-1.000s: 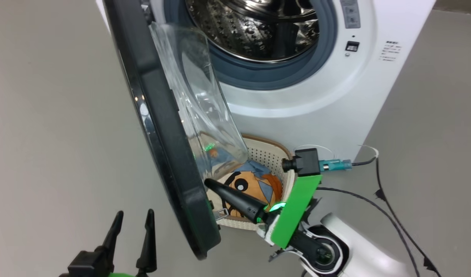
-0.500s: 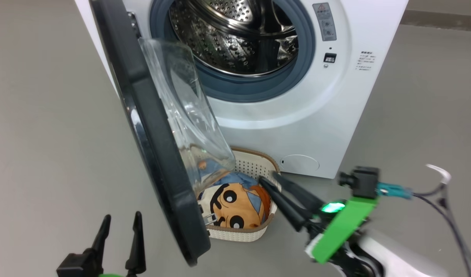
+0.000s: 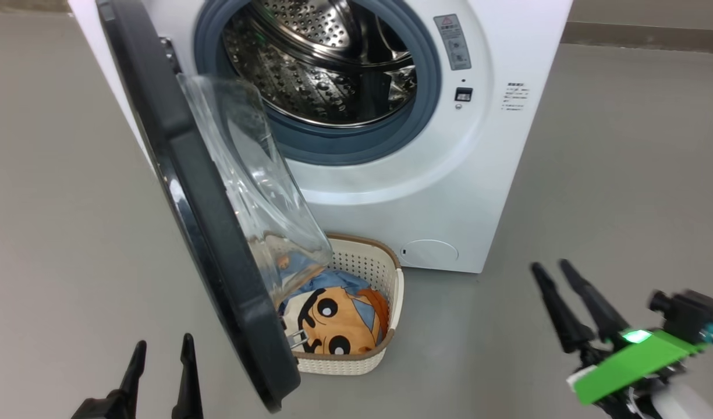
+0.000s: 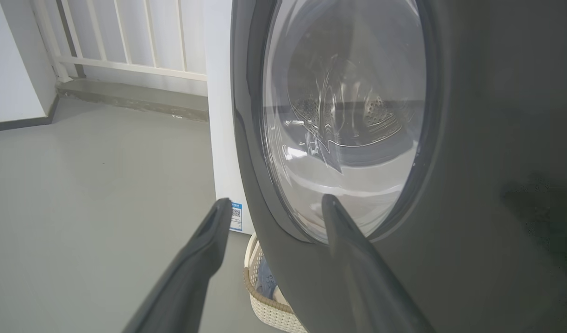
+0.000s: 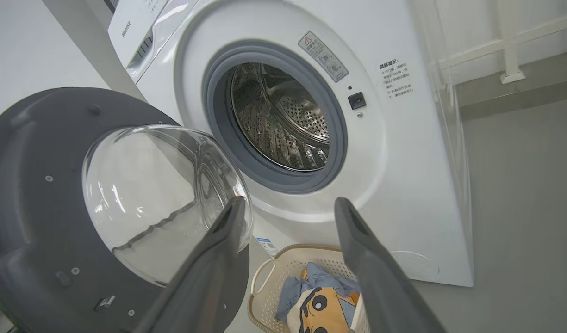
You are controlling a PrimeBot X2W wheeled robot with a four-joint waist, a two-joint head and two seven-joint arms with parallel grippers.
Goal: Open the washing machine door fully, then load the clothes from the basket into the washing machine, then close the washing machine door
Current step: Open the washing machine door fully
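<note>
The washing machine [image 3: 507, 174] stands with its steel drum [image 3: 321, 70] exposed. The washing machine door [image 3: 205, 233] is swung out towards me, its glass bulge [image 3: 257, 192] hanging over the basket [image 3: 385, 349]. The basket sits on the floor against the machine's front and holds the clothes [image 3: 339, 317], with a tan cartoon face on top. My right gripper [image 3: 548, 267] is open and empty, on the floor side right of the basket. In its own view the right gripper [image 5: 290, 201] looks at the drum [image 5: 283, 120], the door [image 5: 33, 185] and the clothes [image 5: 320, 305]. My left gripper [image 3: 161, 355] is open, just outside the door [image 4: 473, 138].
Grey floor stretches left and right of the machine. A round cap [image 3: 431, 253] sits low on the front and a blue label [image 4: 236, 215] on the side. A white railing [image 4: 126, 46] and a wall run behind. The door's lower edge [image 3: 275, 390] is close to my left gripper.
The right gripper has opened and drawn back from the door's lower edge over the basket to the lower right. The head camera has shifted, and the door stands about as before.
</note>
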